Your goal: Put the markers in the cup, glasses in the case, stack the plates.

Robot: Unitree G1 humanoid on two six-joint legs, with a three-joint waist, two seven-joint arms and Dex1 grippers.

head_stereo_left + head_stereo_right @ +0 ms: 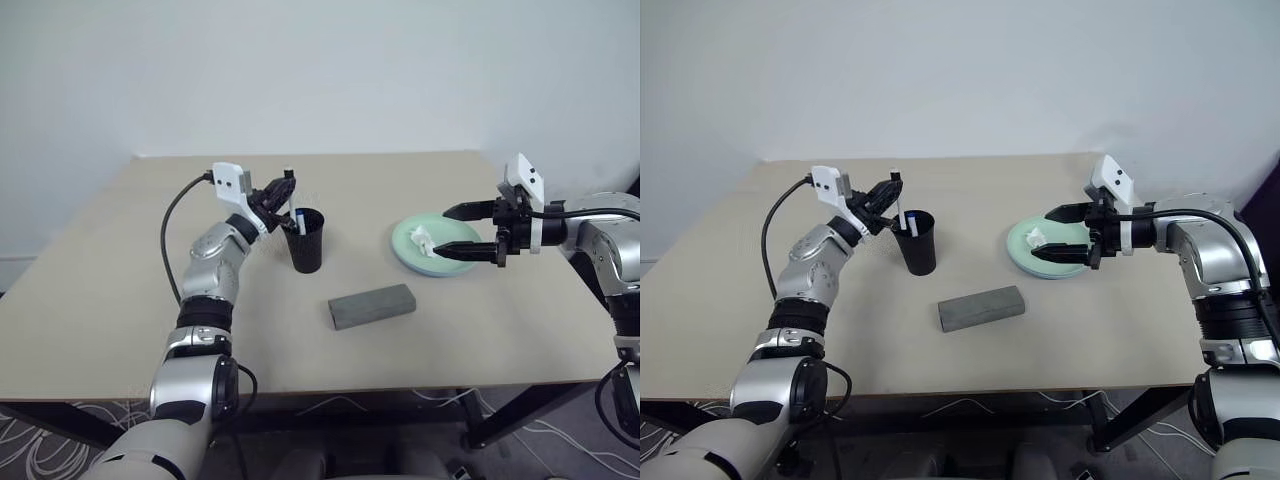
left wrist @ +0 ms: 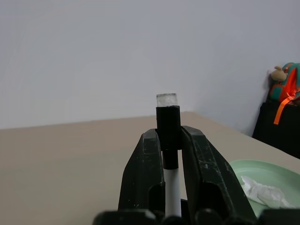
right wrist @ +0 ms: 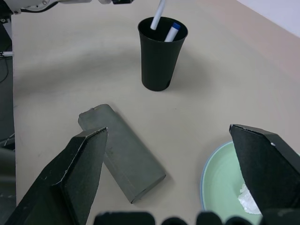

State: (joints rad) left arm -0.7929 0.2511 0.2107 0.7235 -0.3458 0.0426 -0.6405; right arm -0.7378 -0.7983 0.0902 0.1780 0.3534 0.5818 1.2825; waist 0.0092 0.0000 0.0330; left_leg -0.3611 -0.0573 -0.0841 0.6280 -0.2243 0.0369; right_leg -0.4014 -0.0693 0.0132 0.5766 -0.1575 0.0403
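A beige worktop (image 1: 120,300) on dark legs (image 1: 500,420) stands against a plain white wall (image 1: 320,70), cables on the floor (image 1: 40,450).

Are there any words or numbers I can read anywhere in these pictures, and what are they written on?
No words or numbers can be read anywhere.
Black-capped marker in the left tool: no print visible on its barrel.
Blue-capped marker in the cup: any print is too small to read.
Grey case: plain, no label visible.
Green plate and tissue: no writing.
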